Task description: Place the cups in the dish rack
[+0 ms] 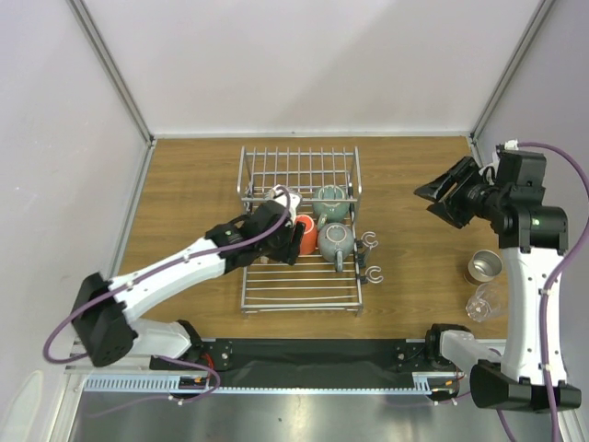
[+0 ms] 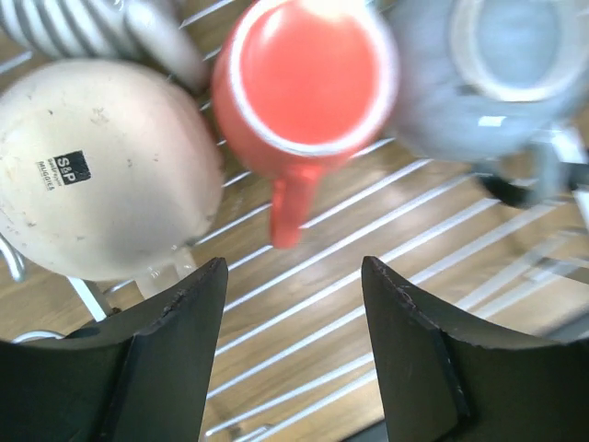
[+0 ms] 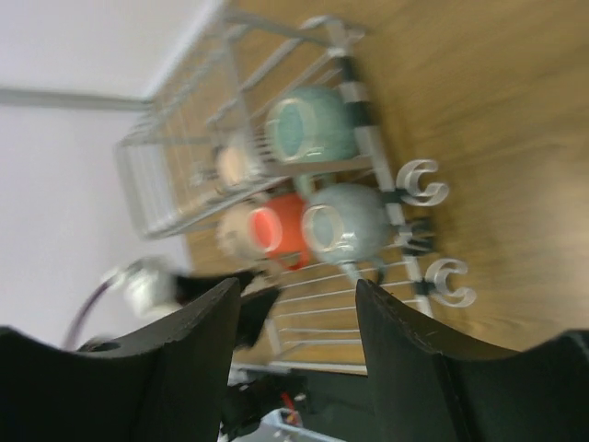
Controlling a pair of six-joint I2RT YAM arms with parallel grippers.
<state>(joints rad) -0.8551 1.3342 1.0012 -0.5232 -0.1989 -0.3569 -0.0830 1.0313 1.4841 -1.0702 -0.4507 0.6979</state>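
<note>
Dish rack (image 1: 299, 276) of silver wire sits mid-table, its raised back section on the far side and its flat slatted base toward the arms. The left arm reaches over the base. The left gripper (image 2: 293, 276) hangs just above the slats with its fingers spread apart and nothing between them. The right arm stands well off to the right of the rack, and the right gripper (image 1: 442, 198) is lifted above the table, its fingers also parted and empty.

Five cups are in the rack. A beige cup (image 2: 101, 166) shows its stamped underside to the left wrist camera. Just beside it is a red-orange cup (image 2: 308, 83), whose handle points toward the gap between the left fingers. A grey-green cup (image 1: 336, 239) lies to the right of the red one, and a teal-green cup (image 1: 329, 201) sits against the raised back. A ribbed cup (image 2: 83, 28) is partly seen beyond the beige one.

Two cups stand outside the rack, near the right arm's base: a shiny metal cup (image 1: 482, 267) and a clear glass (image 1: 482, 302) nearer the edge. Two small hooks (image 1: 370, 241) stick out from the rack's right side.

The table (image 1: 184, 184) is brown wood. A black strip (image 1: 313, 354) runs along its near edge. Plain white walls (image 1: 304, 55) enclose it, with metal posts (image 1: 110, 64) at the corners.
</note>
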